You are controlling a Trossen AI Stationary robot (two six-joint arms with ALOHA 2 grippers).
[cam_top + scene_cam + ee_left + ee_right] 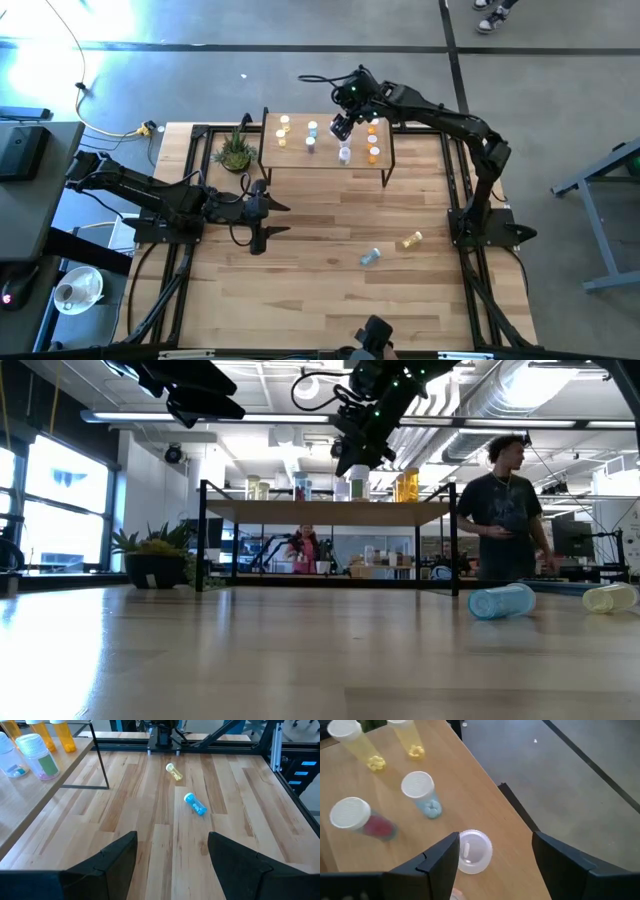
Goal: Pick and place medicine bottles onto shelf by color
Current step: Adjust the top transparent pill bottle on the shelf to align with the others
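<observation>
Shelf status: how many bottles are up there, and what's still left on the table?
Done: about nine bottles stand on the shelf. In hand: nothing; the right pincer hangs open above a white-capped bottle on the shelf, and the left pincer waits open over the table. Left: the blue bottle and the yellow bottle lie on the table.

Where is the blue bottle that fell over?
In the high view the blue bottle lies on the table's right half, beside the fallen yellow bottle, away from the shelf.
</observation>
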